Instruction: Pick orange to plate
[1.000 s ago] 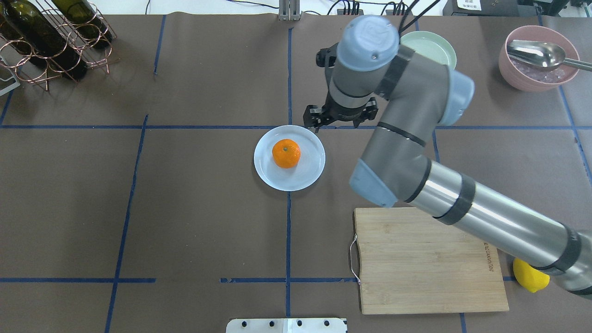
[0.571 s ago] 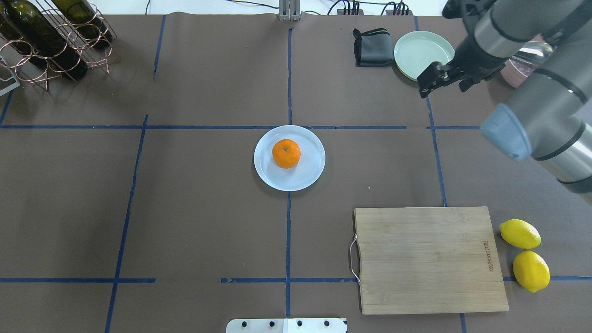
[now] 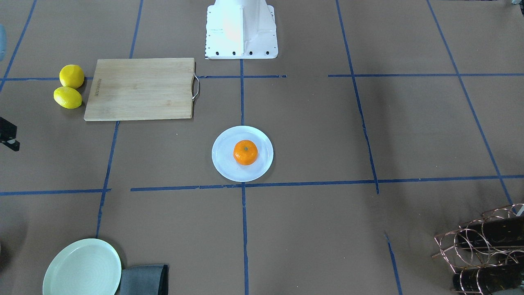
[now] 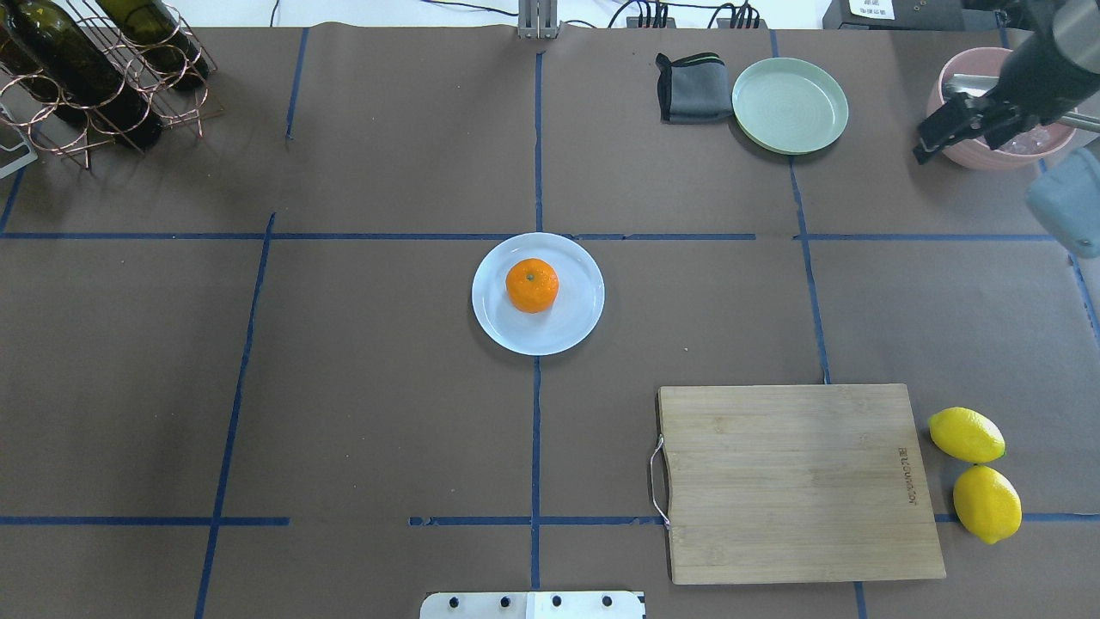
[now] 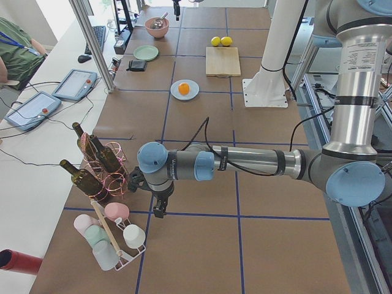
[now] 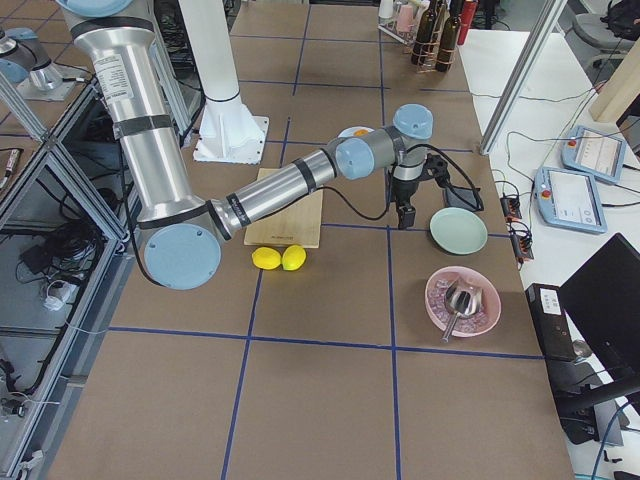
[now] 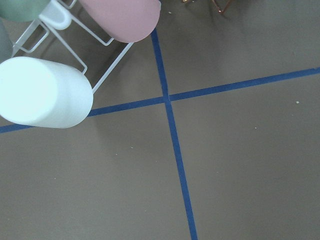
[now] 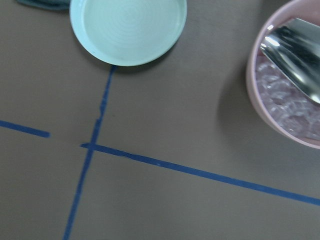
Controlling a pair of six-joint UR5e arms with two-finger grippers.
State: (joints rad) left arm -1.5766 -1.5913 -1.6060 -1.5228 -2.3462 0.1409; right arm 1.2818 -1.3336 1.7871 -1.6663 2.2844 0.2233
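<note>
Right pincer [image 4: 956, 142] far from orange [image 4: 532, 285].

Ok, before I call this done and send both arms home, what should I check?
1. The orange sits on the plate, near its middle, stem dot up: ok.
2. The plate lies flat with nothing else on it: ok.
3. The right gripper is far from the plate, by the pink bowl, open and empty: ok.
4. The left gripper is far from the plate, beside the cup rack: ok. Its jaws: open and empty.
5. The lemons lie by the cutting board, off the plate: ok.
</note>
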